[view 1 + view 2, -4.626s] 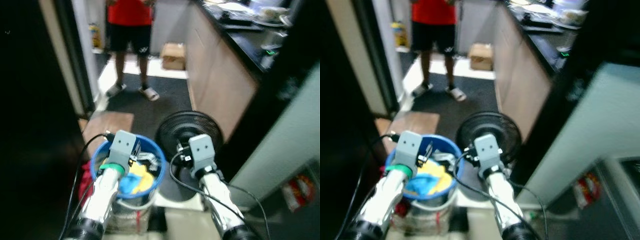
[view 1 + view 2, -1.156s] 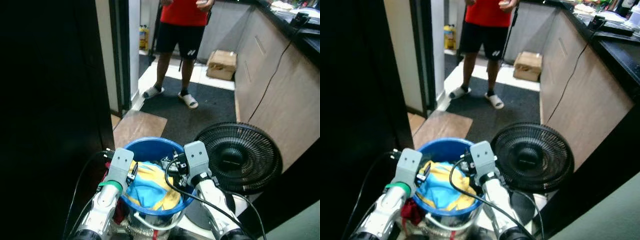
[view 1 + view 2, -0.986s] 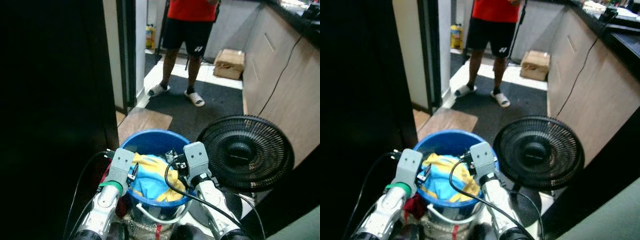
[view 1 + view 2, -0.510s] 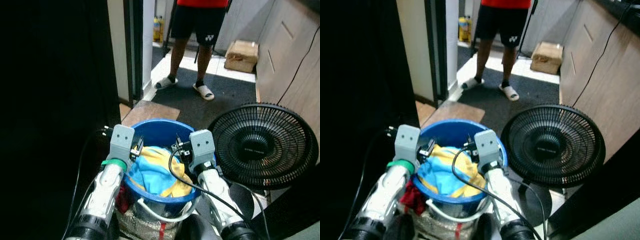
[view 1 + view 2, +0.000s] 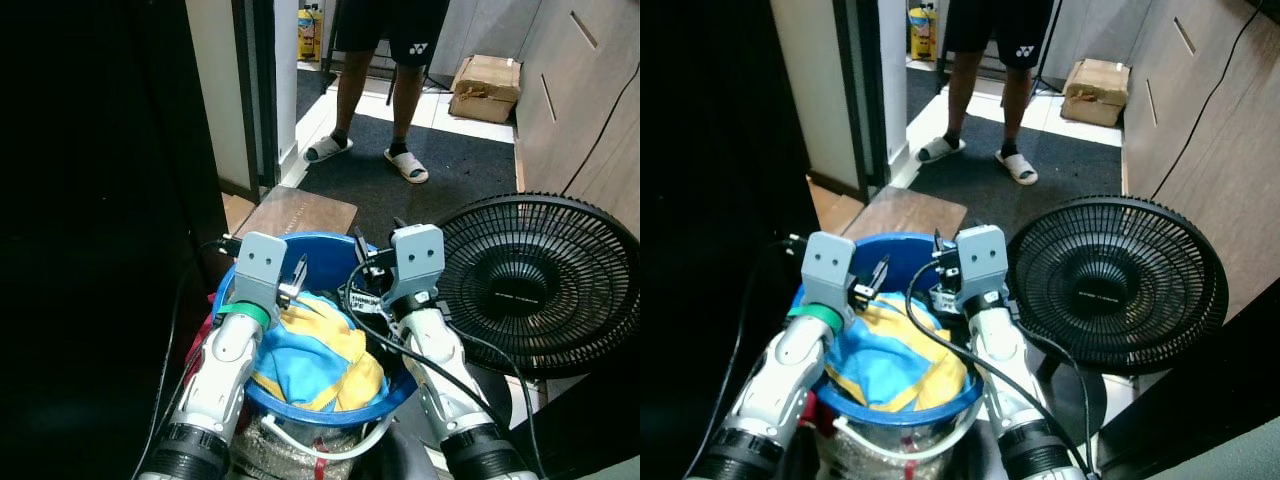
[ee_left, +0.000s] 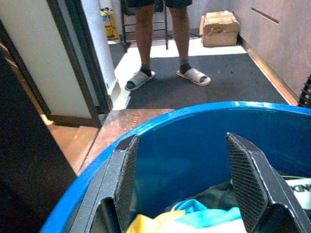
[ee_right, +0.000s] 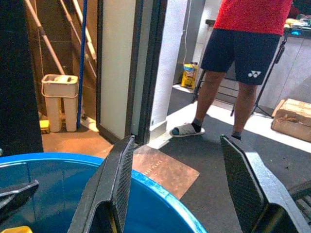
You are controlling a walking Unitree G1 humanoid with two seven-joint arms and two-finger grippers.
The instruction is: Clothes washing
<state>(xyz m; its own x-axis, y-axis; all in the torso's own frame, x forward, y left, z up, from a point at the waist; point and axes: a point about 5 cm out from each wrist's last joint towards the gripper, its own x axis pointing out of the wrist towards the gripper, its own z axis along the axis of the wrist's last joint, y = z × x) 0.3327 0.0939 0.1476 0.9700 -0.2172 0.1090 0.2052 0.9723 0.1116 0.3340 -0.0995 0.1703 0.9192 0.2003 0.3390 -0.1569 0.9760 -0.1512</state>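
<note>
A blue bucket [image 5: 322,264] stands right below me, holding a heap of yellow and blue clothes [image 5: 312,360]. My left gripper [image 5: 295,280] hangs open over the bucket's left side, just above the clothes. The left wrist view looks between its fingers [image 6: 124,179] at the bucket's inner wall [image 6: 180,155] and the cloth [image 6: 194,216], with nothing held. My right gripper [image 5: 362,258] is open above the far right part of the rim. The rim [image 7: 160,199] lies below its fingers [image 7: 243,189].
A black floor fan [image 5: 540,285] stands close on the bucket's right. Behind the bucket lie a brown mat [image 5: 300,212] and a dark carpet, where a person [image 5: 385,60] in sandals stands. A cardboard box [image 5: 485,88] sits further back. A dark wall [image 5: 100,200] runs along the left, and a mop bucket [image 7: 59,99] stands beyond the doorway.
The view has swung left toward the doorway and tipped down, so the bucket looks nearer and the person's upper body has left the picture. Both grippers stay open over the bucket.
</note>
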